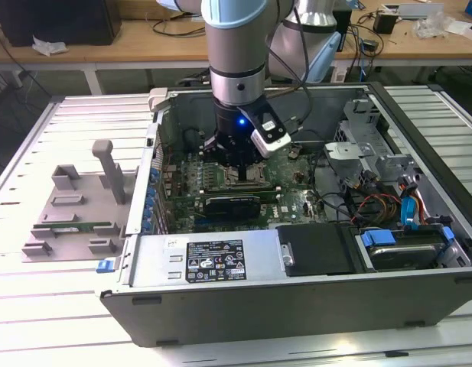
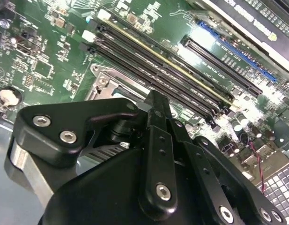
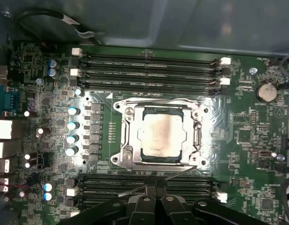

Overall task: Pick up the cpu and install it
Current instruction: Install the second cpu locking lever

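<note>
Chip (image 3: 160,137) already sitting in socket frame (image 3: 126,133); gripper (image 3: 156,199) hovering just above board (fingers together, holding nothing). Judging install step finishing; frame looks unlatched.

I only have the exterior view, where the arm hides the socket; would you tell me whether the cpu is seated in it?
Observer: Yes. In the first wrist view, the cpu lies flat inside the socket frame.
Operator: Is the gripper touching it?
Observer: No. The gripper is apart from the cpu, in front of the near memory slots.
Operator: Are any slots filled?
Observer: One of those holds a memory module, but the far memory slots look empty.
</note>
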Action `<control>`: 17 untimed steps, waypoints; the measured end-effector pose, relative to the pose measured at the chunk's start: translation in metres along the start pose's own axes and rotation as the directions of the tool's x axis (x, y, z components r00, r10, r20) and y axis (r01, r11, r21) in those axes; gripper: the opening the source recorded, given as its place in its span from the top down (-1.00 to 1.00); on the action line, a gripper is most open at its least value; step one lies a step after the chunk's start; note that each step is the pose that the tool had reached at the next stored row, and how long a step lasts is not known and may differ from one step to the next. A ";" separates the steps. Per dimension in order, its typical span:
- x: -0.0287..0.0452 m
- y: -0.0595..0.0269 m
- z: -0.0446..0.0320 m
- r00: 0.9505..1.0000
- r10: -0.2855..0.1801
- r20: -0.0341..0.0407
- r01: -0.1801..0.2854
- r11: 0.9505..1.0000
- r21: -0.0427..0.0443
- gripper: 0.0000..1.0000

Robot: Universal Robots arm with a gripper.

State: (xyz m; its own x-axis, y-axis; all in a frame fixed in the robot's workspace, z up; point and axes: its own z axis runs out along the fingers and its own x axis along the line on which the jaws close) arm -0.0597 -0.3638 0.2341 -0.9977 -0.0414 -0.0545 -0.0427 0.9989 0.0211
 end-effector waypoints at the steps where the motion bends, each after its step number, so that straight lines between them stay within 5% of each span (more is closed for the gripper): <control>1: 0.0023 0.0001 0.0011 1.000 0.000 0.000 0.000 1.000 0.000 0.79; 13: 0.0159 -0.0091 0.0064 1.000 0.000 0.000 0.000 1.000 0.000 0.79; 17: 0.0181 -0.0103 0.0100 1.000 -0.002 0.001 0.002 1.000 -0.015 0.79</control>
State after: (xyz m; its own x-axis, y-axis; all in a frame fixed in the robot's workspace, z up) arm -0.0768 -0.3746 0.2229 -0.9976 -0.0430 -0.0551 -0.0451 0.9983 0.0362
